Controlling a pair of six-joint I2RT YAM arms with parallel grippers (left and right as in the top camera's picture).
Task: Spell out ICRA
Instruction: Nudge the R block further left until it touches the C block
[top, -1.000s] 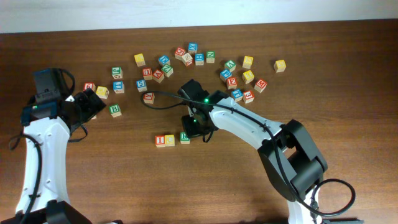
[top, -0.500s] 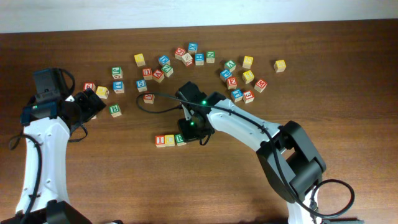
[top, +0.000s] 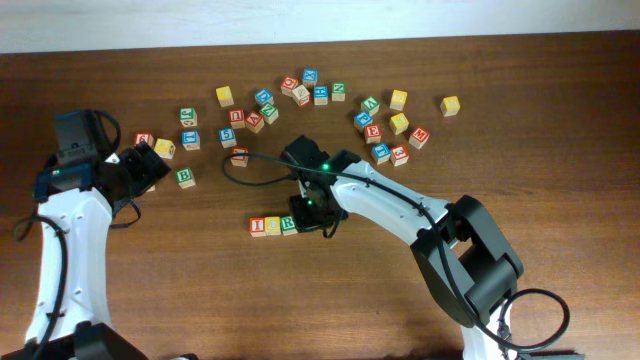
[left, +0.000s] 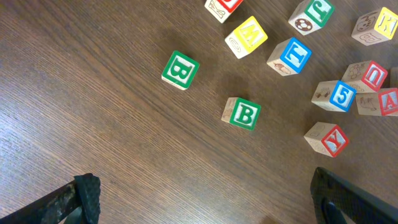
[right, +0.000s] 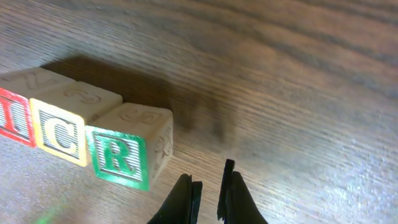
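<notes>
The red I (top: 258, 226), yellow C (top: 273, 225) and green R (top: 288, 223) stand in a row, side by side. In the right wrist view they read I (right: 12, 118), C (right: 62, 134), R (right: 118, 155). My right gripper (top: 306, 213) (right: 211, 186) is shut and empty, low over the table just right of the R. A red A (left: 387, 101) lies at the right edge of the left wrist view, among other cubes. My left gripper (top: 152, 166) (left: 205, 211) hangs wide open over bare wood at the left, holding nothing.
Several loose letter cubes are scattered across the back of the table (top: 560, 120). Two green B cubes (left: 180, 68) (left: 242, 114), a blue 5 (left: 336, 94) and a red Y (left: 331, 138) lie ahead of the left gripper. The right arm's cable (top: 245, 170) loops above the row.
The right gripper has moved toward the front of the table, and the green R has slid left until it stands against the C. The left arm has stayed still.
</notes>
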